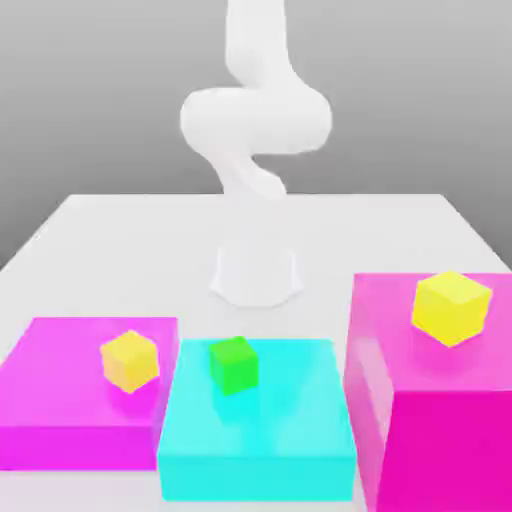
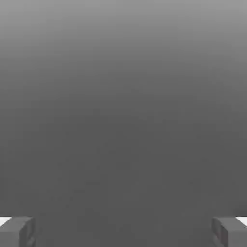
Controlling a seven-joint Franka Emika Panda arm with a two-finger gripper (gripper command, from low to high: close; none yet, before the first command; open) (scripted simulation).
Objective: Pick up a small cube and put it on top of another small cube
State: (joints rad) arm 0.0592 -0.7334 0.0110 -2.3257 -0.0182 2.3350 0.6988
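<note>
The jaws (image 2: 123,231) stand wide open in the hand view, their two grey fingertips (image 2: 17,231) far apart with nothing between them and nothing held; behind them lies only a plain grey gradient.

In the exterior view the white robot arm (image 1: 255,115) rises from its round white base (image 1: 256,272) at the middle of the flat white table (image 1: 120,235), curling upward toward twelve o'clock, well apart from all the blocks.

Taking the base as the clock's centre, three big blocks lie across the near side of the table. At about six o'clock sits a low, translucent cyan block (image 1: 260,430), and on its top face, toward the far edge, rests a small green cube (image 1: 234,363). At about eight o'clock, just beside the cyan block on the exterior view's left, lies a low, flat magenta block (image 1: 60,400); a small bright lemon-yellow cube (image 1: 130,360) sits on its top, near the edge that faces the cyan block. At about four o'clock, on the exterior view's right, stands a taller magenta block (image 1: 440,440), its side close against the cyan one. A second lemon-yellow cube (image 1: 452,307) rests on its top face, toward the far side. It looks larger than the other yellow one, being nearer the camera and higher. Both yellow cubes sit flat, turned slightly so a corner faces the viewer, and the green cube lies between them.
</note>
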